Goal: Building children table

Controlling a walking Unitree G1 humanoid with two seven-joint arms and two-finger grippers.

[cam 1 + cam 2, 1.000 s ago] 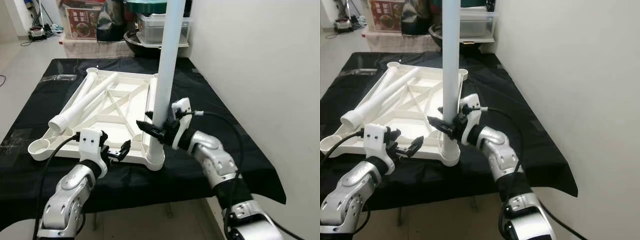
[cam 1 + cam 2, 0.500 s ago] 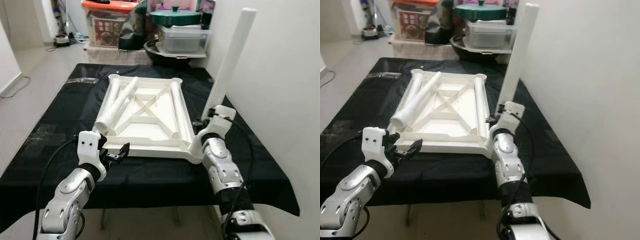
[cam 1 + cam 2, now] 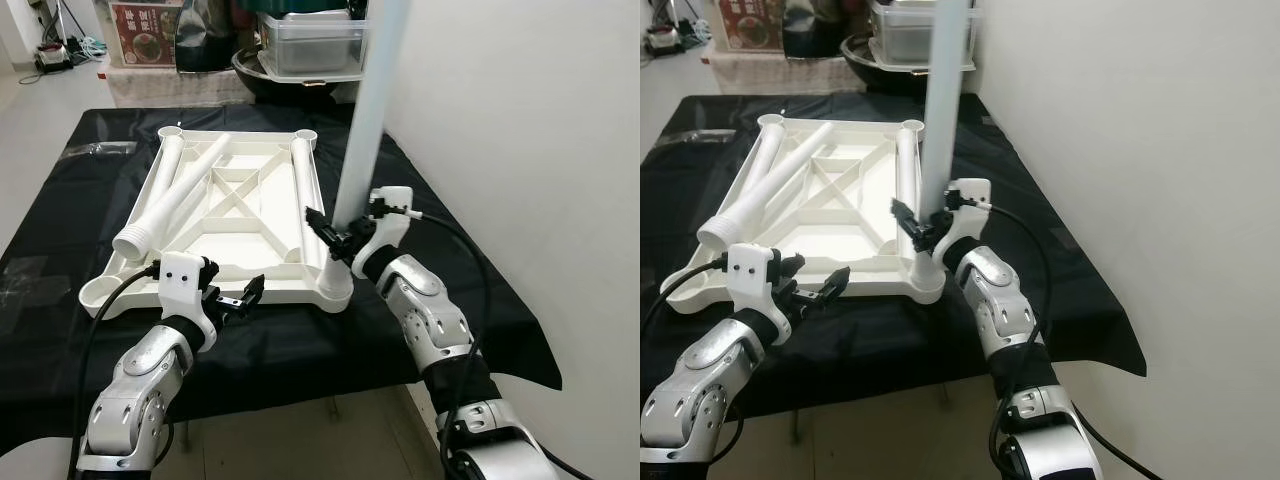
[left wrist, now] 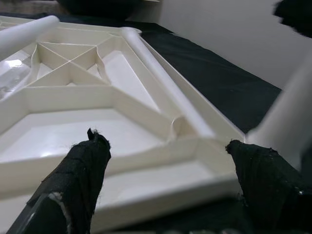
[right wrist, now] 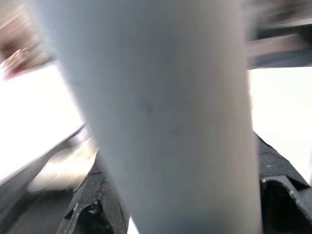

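The white table top (image 3: 235, 215) lies upside down on the black-covered table. A long white leg (image 3: 362, 140) stands nearly upright at the top's near right corner socket (image 3: 337, 290). My right gripper (image 3: 335, 238) is shut on the leg just above the socket; in the right wrist view the leg (image 5: 161, 112) sits between both fingers (image 5: 90, 207). My left gripper (image 3: 240, 297) hovers open at the top's front edge, its fingers (image 4: 80, 168) apart with the rim (image 4: 146, 183) between them. Two more legs (image 3: 175, 195) lie loose on the top's left side.
A white wall (image 3: 520, 150) runs close along the table's right side. Behind the table stand clear plastic boxes (image 3: 310, 40), a dark bowl and a red box (image 3: 145, 30). The black cloth (image 3: 300, 345) hangs over the near edge. Open floor lies to the left.
The camera has shifted slightly. The leg leaned toward the wall half a second ago and now stands nearly upright in the corner socket, with my right gripper still on it. The left gripper holds its place.
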